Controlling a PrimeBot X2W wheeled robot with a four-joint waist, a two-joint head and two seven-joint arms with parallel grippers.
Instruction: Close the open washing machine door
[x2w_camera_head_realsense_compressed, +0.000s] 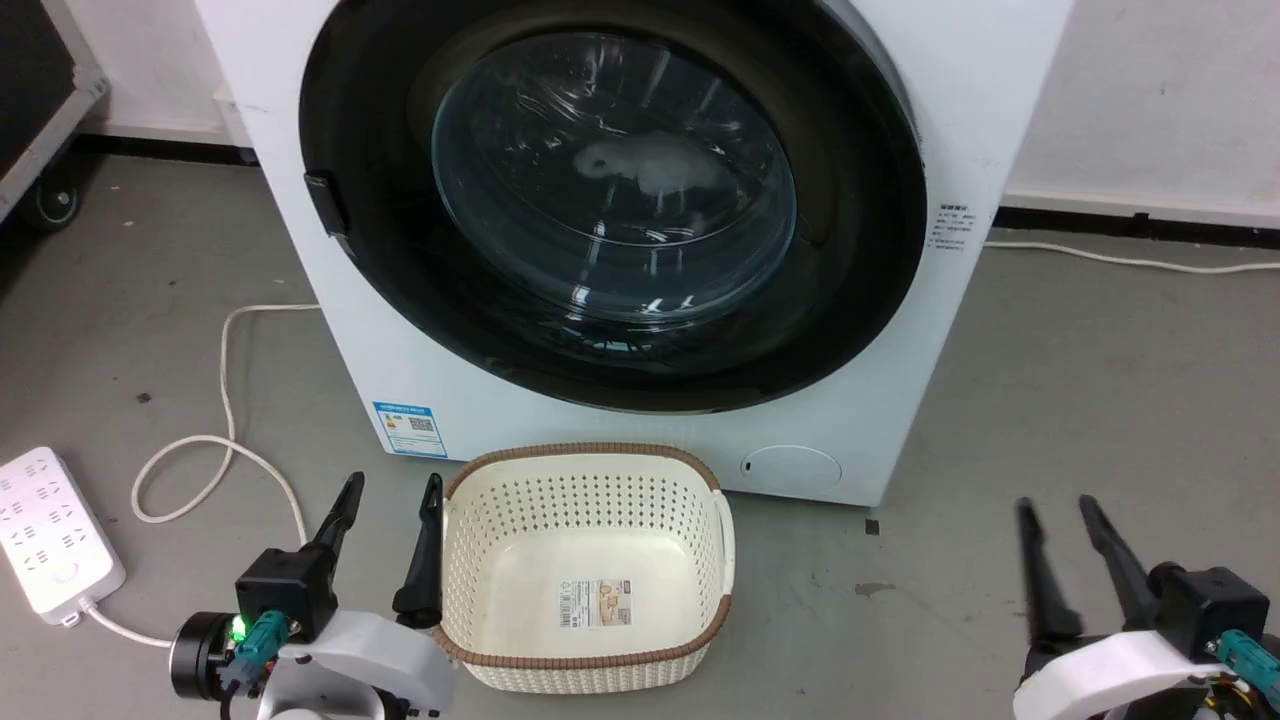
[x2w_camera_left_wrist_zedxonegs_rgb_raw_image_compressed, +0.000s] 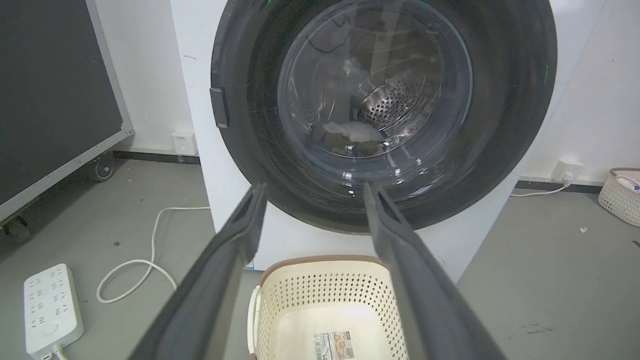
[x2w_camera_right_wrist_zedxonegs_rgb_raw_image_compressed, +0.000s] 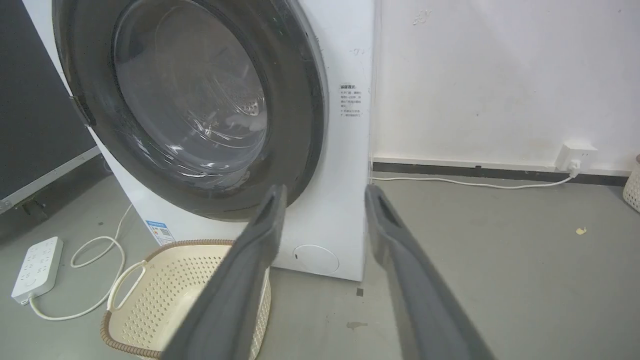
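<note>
The door (x2w_camera_head_realsense_compressed: 615, 180), glossy black rim around clear glass, lies flush in the washer (x2w_camera_head_realsense_compressed: 1000, 100) front at 12 o'clock, latch tab at 9 o'clock. Left gripper (x2w_camera_head_realsense_compressed: 392, 485) at 7 o'clock and right gripper (x2w_camera_head_realsense_compressed: 1057, 505) at 5 o'clock: fingers spread, holding nothing.

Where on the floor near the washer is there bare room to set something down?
Bare floor lies right of the laundry basket, between it and the right pincer, and onward past the washing machine on its right side. The left is crowded: the power strip, a looped cord and the left pincer beside the basket.
</note>
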